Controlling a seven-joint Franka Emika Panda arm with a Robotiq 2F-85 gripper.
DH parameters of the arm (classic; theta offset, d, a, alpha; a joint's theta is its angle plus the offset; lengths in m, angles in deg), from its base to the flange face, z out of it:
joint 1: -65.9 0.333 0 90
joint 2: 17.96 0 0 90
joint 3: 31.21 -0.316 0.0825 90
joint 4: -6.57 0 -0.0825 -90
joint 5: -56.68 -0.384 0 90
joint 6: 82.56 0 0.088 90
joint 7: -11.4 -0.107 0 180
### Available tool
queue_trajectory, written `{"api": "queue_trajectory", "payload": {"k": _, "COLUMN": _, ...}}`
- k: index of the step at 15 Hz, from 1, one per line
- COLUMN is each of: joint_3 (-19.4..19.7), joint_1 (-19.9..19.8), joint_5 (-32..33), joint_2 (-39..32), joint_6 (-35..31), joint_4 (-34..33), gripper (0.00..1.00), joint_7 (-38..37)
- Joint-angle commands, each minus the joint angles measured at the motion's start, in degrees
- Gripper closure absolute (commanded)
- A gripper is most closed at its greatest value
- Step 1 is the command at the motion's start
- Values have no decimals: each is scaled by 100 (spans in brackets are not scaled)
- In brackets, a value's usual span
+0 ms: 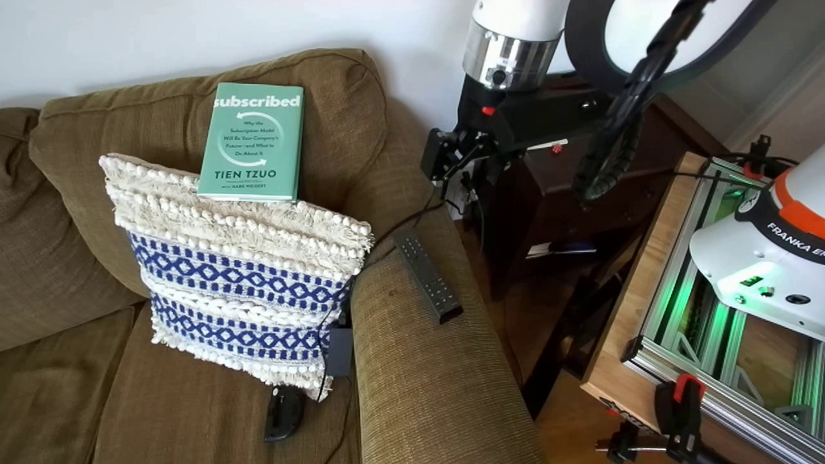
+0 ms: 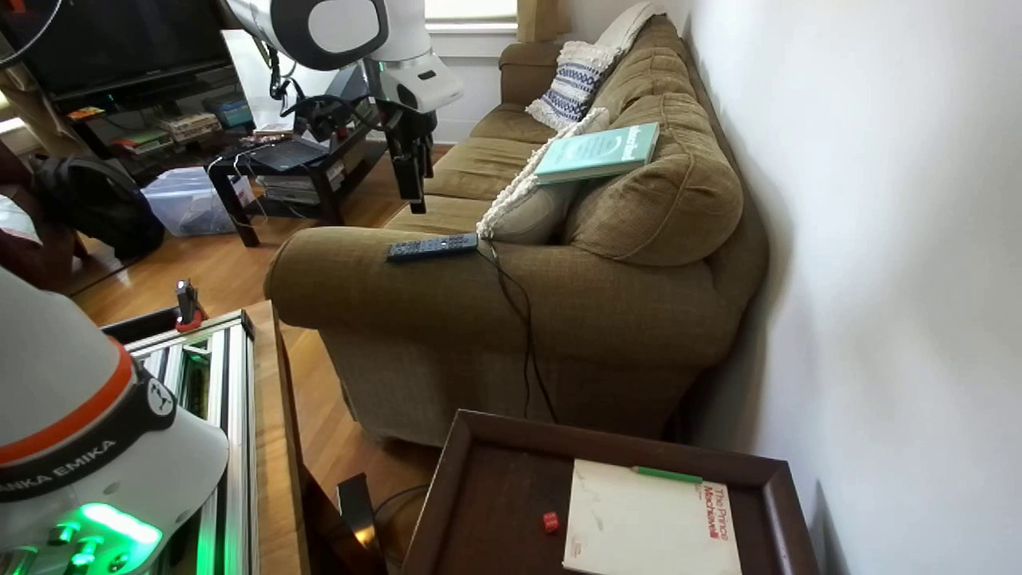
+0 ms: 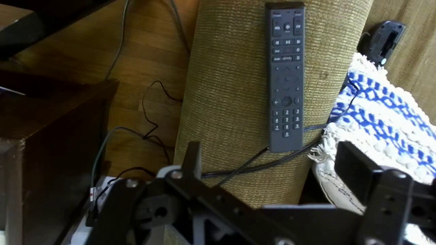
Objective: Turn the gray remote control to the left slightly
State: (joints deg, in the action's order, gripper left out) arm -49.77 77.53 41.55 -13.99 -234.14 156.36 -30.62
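Gray remote control (image 3: 286,76) on the sofa armrest (image 3: 228,85)
In the wrist view it lies at twelve o'clock from the wide-spread gripper (image 3: 271,156), whose height is hard to judge.

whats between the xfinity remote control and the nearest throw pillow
In the wrist view, a strip of sofa armrest lies between the xfinity remote control and the throw pillow, with dark cables crossing it.

The base (image 1: 767,264) is mounted on the bench (image 1: 646,277); the arm (image 2: 343,32) is extended past the bench's edge, the gripper (image 3: 270,154) pointed downward, fingers (image 3: 194,157) parted.
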Motion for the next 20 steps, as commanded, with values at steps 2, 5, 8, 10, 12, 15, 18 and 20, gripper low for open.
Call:
{"api": "queue_trajectory", "payload": {"k": 2, "joint_3": 104, "joint_1": 109, "joint_5": 22, "joint_2": -45, "joint_6": 11, "joint_4": -26, "gripper": 0, "joint_7": -13}}
{"api": "queue_trajectory", "payload": {"k": 5, "joint_3": 107, "joint_1": 105, "joint_5": 29, "joint_2": -50, "joint_6": 11, "joint_4": -54, "gripper": 0, "joint_7": -13}}
{"api": "queue_trajectory", "payload": {"k": 8, "joint_3": 68, "joint_1": 120, "joint_5": 51, "joint_2": -194, "joint_6": -68, "joint_4": -150, "gripper": 0, "joint_7": -326}}
{"api": "queue_trajectory", "payload": {"k": 10, "joint_3": -30, "joint_1": 159, "joint_5": 642, "joint_2": -564, "joint_6": -26, "joint_4": -350, "gripper": 0, "joint_7": -771}}
{"api": "queue_trajectory", "payload": {"k": 12, "joint_3": -69, "joint_1": 297, "joint_5": 1304, "joint_2": -959, "joint_6": -39, "joint_4": -544, "gripper": 0, "joint_7": -1436}}
{"api": "queue_trajectory", "payload": {"k": 15, "joint_3": 78, "joint_1": 670, "joint_5": 1822, "joint_2": -1478, "joint_6": -14, "joint_4": -881, "gripper": 0, "joint_7": -2170}}
{"api": "queue_trajectory", "payload": {"k": 18, "joint_3": 269, "joint_1": 1018, "joint_5": 2013, "joint_2": -1892, "joint_6": -23, "joint_4": -1198, "gripper": 0, "joint_7": -2630}}
{"api": "queue_trajectory", "payload": {"k": 20, "joint_3": 416, "joint_1": 1212, "joint_5": 2106, "joint_2": -2156, "joint_6": -62, "joint_4": -1372, "gripper": 0, "joint_7": -2812}}
